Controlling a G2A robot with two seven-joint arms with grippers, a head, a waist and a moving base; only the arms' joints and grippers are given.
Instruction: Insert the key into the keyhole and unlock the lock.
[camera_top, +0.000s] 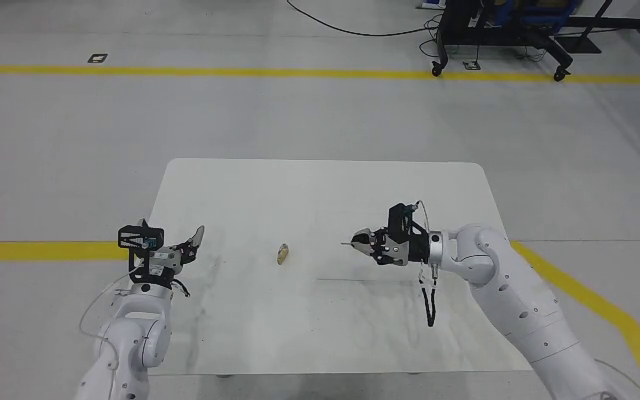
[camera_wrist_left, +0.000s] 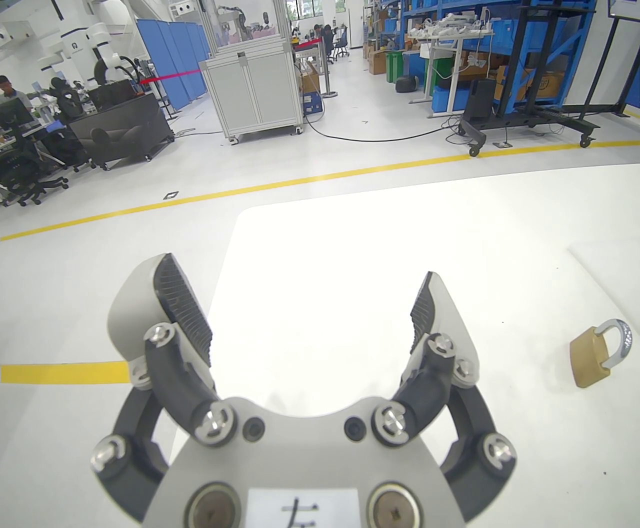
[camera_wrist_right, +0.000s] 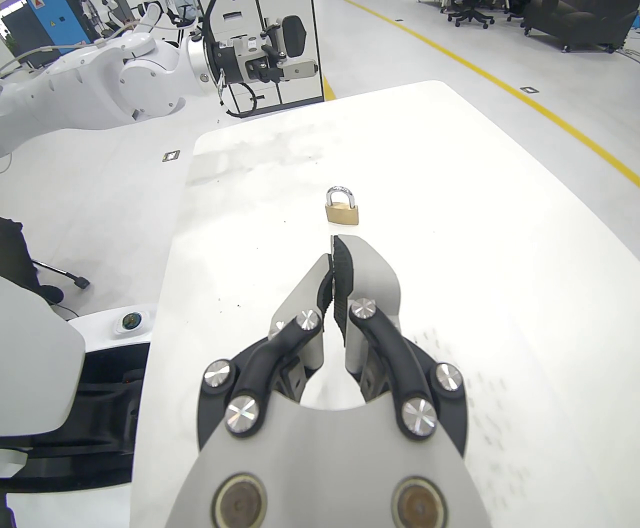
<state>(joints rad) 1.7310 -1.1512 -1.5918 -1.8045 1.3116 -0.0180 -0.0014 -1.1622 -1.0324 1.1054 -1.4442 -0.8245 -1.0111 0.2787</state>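
Key is mostly hiding inside the right claw that is clamping it, right of the lock lying mid-desk, while the left claw is hanging spread apart at the left edge.

Bright, even overhead light; my bench glares almost pure white in both wrist views; the lock casts only a faint, soft shadow; the yellow floor line and bench edges bow toward those views' margins.

Right gripper clamped on a thin key, brass padlock lying near its tips, white table
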